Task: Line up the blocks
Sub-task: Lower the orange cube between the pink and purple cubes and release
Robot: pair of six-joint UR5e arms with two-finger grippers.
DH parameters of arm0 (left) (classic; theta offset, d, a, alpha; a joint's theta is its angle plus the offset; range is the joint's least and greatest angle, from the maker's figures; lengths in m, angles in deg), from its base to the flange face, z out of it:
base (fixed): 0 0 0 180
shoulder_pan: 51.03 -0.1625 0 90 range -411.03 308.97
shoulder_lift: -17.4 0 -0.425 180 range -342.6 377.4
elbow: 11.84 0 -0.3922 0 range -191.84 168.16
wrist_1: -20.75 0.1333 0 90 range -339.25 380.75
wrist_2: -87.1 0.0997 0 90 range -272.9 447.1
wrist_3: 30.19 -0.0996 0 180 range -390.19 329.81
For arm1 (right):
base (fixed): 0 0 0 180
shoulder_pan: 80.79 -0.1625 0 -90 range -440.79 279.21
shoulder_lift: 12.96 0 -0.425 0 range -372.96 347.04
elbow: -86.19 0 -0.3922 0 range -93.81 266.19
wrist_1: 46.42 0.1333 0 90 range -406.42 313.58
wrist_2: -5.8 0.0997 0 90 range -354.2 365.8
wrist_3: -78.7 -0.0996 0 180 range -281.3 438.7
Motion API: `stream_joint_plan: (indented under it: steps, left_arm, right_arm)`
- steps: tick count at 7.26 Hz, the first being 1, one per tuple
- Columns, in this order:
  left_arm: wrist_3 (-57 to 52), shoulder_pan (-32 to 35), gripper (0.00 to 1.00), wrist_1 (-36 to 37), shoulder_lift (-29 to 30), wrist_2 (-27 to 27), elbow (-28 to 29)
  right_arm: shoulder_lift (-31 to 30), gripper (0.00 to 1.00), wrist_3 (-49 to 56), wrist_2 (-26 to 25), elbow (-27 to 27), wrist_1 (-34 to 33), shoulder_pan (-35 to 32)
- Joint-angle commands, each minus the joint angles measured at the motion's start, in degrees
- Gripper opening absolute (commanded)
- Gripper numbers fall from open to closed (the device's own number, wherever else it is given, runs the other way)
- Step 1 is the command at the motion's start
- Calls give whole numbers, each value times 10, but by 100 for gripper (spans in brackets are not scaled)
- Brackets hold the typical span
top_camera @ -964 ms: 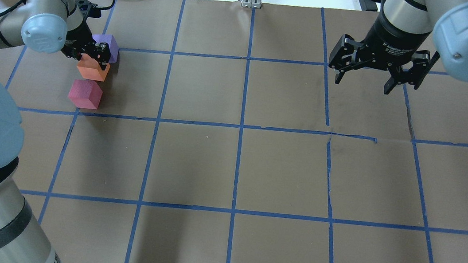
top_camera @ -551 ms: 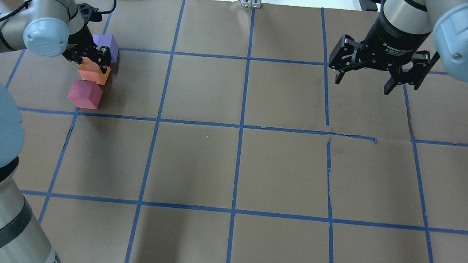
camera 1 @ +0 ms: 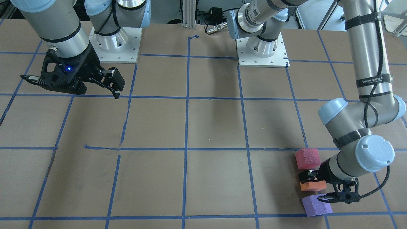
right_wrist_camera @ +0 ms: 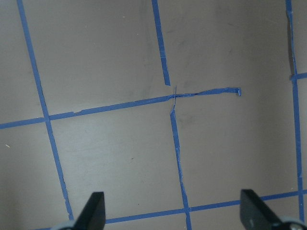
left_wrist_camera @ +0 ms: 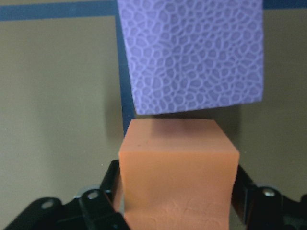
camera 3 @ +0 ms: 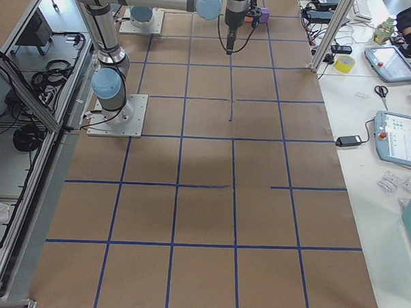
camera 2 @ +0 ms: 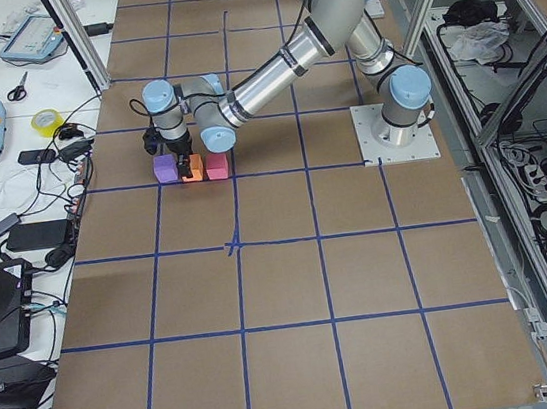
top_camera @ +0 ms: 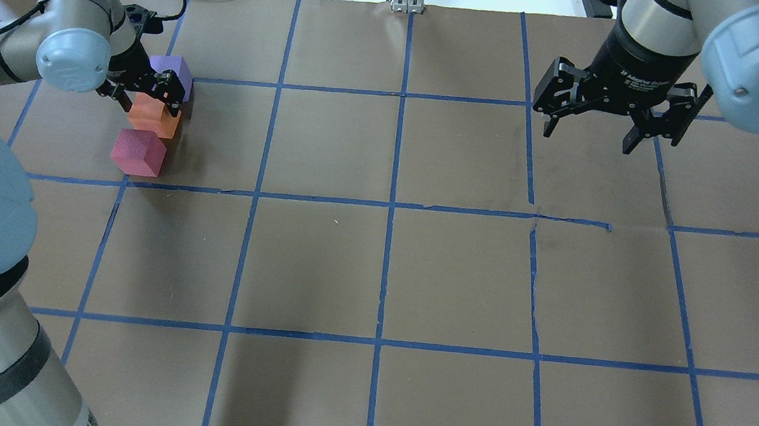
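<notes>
In the overhead view the three blocks sit in a short column in the upper left of the frame, across a line of the blue tape grid point(top_camera: 383, 271) on the brown-papered table point(top_camera: 458, 280). The purple block point(top_camera: 177, 68) is highest in the frame, the orange block point(top_camera: 155, 116) is just below it, and the pinkish-red block point(top_camera: 138, 152) is lowest, near a horizontal tape line.

The left gripper point(top_camera: 148, 95) reaches in from the left edge and straddles the orange block. In the left wrist view we see the orange block point(left_wrist_camera: 177, 167) filling the gap at the bottom centre of the frame, with a dark finger point(left_wrist_camera: 108, 188) at each of its sides, and the hand is opening around it. The purple block point(left_wrist_camera: 192, 57) fills the top of that frame, just beyond the orange one. We cannot say for sure whether the two touch, since only a dark shadow band shows between them.

In the front-facing view the same column lies at the lower right, and a narrow gap separates the pinkish-red block point(camera 1: 307, 158) from the orange one.

The right gripper point(top_camera: 589, 137) hangs at the upper right of the overhead frame, well apart from the blocks. Its fingers are spread wide and hold nothing. In its own wrist view they stand over bare paper and tape.
</notes>
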Motion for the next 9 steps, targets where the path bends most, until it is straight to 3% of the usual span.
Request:
stream_joint_plan:
  steps: [1, 4, 5, 8, 9]
  left_arm:
    - [3, 2, 100, -19, -22, 2, 1]
    - [5, 17, 100, -130, -99, 33, 8]
    - [5, 37, 100, -154, -132, -4, 11]
    - [85, 111, 100, -248, -230, -16, 11]
    - [157, 137, 100, -255, -248, -12, 5]
  right_arm:
    - [0, 100, 0, 0, 0, 0, 0]
    - [0, 100, 1, 1, 0, -1, 0]
    - [0, 100, 0, 1, 0, -1, 0]
    - [0, 100, 1, 0, 0, -1, 0]
    - [0, 100, 1, 0, 0, -1, 0]
